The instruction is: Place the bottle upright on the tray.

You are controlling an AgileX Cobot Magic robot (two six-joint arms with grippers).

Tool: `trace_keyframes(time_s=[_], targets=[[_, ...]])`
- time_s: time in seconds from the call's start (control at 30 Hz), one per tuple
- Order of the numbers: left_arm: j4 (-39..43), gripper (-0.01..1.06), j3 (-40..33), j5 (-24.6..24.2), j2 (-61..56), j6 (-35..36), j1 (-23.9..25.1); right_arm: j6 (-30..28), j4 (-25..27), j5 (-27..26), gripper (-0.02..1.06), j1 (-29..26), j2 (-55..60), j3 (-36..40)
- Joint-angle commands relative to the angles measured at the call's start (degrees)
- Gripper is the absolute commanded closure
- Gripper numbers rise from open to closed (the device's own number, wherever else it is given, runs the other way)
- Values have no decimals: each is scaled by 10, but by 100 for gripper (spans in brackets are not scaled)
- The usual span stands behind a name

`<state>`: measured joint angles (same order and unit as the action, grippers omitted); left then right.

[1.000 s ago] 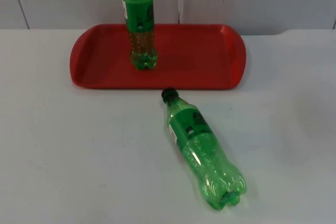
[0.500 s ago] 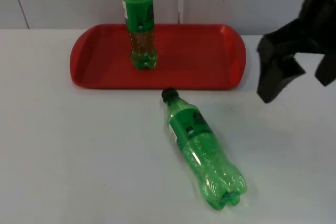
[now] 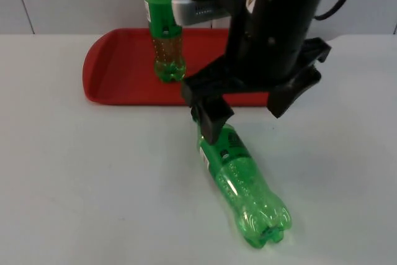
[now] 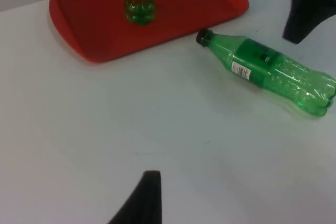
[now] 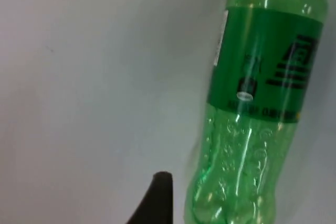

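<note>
A green plastic bottle lies on its side on the white table, its black cap pointing at the red tray; it also shows in the left wrist view and the right wrist view. A second green bottle stands upright on the tray's left half. My right gripper hangs open over the lying bottle's neck, one finger over the neck and the other toward the tray's right end. Nothing is held. My left gripper waits well away from both bottles.
The tray lies against the grey partition wall, its right half bare. The right arm covers most of the tray's right half in the top view. Open white table surrounds the lying bottle on the left, right and front.
The right arm has swung in from the right edge to above the lying bottle's neck. Neither bottle nor the tray has moved.
</note>
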<state>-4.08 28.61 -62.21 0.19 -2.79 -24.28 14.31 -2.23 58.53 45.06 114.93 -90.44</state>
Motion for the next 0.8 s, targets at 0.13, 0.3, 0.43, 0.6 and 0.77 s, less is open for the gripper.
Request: trace_keyframes(time_s=[0.13,0.3,0.43,0.6,0.77], targets=[[2,0,-3,7,-2,1,-3,72,-61,7,21,2,42,-41],[3,0,-3,7,-2,1,-3,114,-88,-40,21,2,61,-46],[3,0,-3,7,-2,1,-3,131,-96,-53,21,2,68,-46],[3,0,-3,7,-2,1,-3,131,-94,-63,21,1,85,-49],[3,0,-3,7,-2,1,-3,133,-92,-73,21,0,118,-69]])
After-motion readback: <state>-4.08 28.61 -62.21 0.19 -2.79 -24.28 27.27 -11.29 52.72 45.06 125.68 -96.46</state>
